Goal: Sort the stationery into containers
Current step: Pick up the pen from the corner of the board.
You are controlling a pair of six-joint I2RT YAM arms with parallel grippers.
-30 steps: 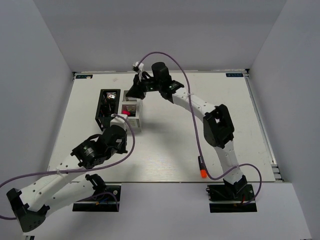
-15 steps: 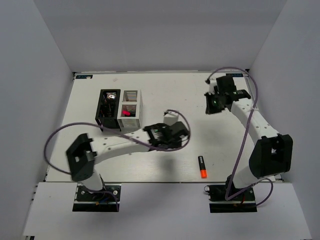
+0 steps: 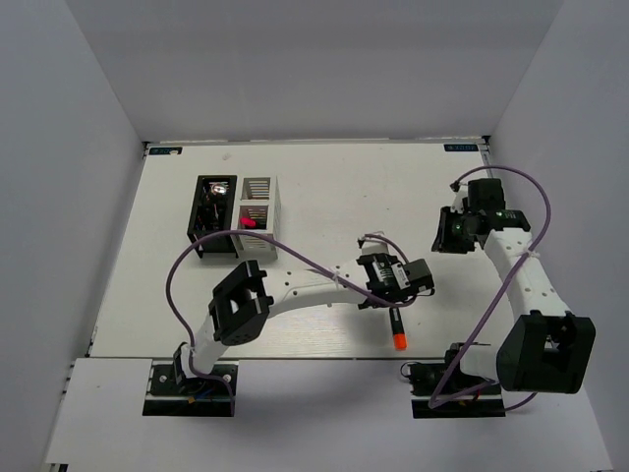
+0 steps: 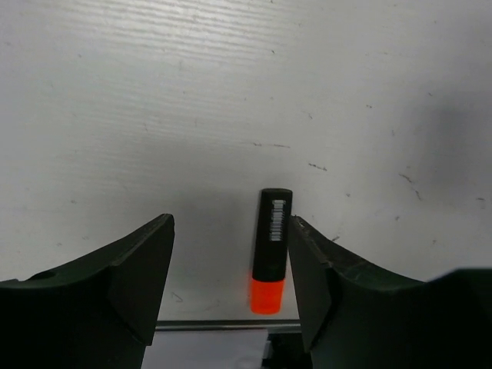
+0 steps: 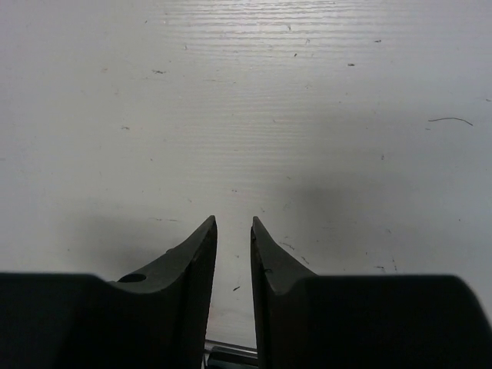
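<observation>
One scuffed white tabletop (image 3: 324,187) between grey walls (image 3: 295,69): left gripper (image 4: 231,231) wide open above an orange-capped marker (image 4: 273,231); right gripper (image 5: 233,227) seemingly closed, empty.

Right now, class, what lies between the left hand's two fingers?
The orange-capped marker, flat on the table, close to one finger of the left hand; left wrist view.

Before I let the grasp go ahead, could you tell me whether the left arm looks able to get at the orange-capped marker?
Probably yes: the left gripper hangs open over the orange-capped marker, nothing lies between, though it sits off-centre between the jaws.
</observation>
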